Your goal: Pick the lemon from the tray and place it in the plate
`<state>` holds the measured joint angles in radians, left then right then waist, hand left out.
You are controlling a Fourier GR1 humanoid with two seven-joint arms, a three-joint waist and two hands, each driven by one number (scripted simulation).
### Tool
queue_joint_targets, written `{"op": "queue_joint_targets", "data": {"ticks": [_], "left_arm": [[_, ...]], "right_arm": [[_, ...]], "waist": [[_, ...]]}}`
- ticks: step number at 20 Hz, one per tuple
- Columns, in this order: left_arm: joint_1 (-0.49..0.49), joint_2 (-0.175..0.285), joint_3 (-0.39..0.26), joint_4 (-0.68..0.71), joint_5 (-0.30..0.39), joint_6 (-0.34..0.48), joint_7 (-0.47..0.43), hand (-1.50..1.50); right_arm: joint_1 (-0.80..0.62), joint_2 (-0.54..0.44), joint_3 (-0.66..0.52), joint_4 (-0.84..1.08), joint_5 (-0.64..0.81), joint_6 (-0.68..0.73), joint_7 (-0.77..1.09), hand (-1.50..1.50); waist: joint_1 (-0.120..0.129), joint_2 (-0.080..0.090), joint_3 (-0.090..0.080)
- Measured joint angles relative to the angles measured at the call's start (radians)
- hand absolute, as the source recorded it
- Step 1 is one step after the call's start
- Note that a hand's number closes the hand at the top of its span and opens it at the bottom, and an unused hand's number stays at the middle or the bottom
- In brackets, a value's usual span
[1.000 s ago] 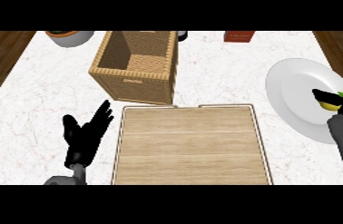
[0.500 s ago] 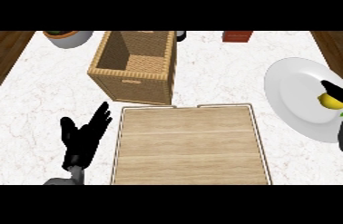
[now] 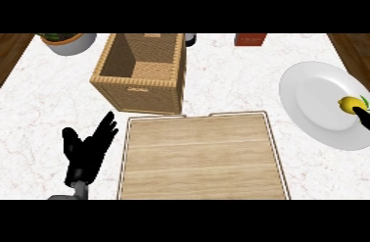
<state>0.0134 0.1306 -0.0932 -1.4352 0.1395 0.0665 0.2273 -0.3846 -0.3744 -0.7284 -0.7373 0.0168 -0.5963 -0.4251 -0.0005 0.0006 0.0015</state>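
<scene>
Head view: lemon (image 3: 351, 104) near the 3 o'clock rim of plate (image 3: 311, 104) could roll off; state of right hand (image 3: 363, 116) unclear, left hand (image 3: 85, 149) open.

The lemon (image 3: 351, 104) lies on the white plate (image 3: 311, 104); the left hand (image 3: 85, 153) rests open beside the tray (image 3: 202, 157).

The tray (image 3: 202, 157) is matt pale wood with straight grain and a thin light rim. Farther off, the basket (image 3: 141, 84) is rough woven wicker. The counter (image 3: 231, 84) looks like white marble, faintly veined. At right, the plate (image 3: 311, 99) is smooth and white, and the lemon (image 3: 351, 104) on it is dull yellow. The left hand (image 3: 83, 160) is matt black.
</scene>
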Motion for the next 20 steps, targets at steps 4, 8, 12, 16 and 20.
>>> {"op": "queue_joint_targets", "data": {"ticks": [4,8,12,16,20], "left_arm": [[0.022,-0.001,0.002,-0.008,-0.007,-0.001,-0.005,0.0],[0.034,-0.002,0.003,-0.032,-0.011,-0.004,0.0,0.0],[0.014,-0.013,0.009,-0.019,-0.014,-0.005,0.009,0.0],[0.004,-0.024,0.012,0.006,-0.026,-0.009,-0.006,0.0],[-0.018,-0.032,0.028,0.039,-0.033,-0.015,-0.02,0.0]], "right_arm": [[0.114,0.065,0.051,-0.129,-0.027,0.087,0.009,-1.5],[0.27,0.128,0.111,-0.326,-0.025,0.127,0.06,-1.5],[0.409,0.176,0.162,-0.465,-0.001,0.139,0.094,-1.5],[0.521,0.235,0.224,-0.607,0.045,0.119,0.153,-1.5],[0.585,0.283,0.269,-0.696,0.085,0.09,0.19,-1.5]], "waist": [[-0.007,-0.004,-0.002],[-0.009,-0.004,-0.002],[-0.008,-0.003,-0.002],[-0.006,-0.002,-0.002],[-0.004,-0.001,-0.002]]}}
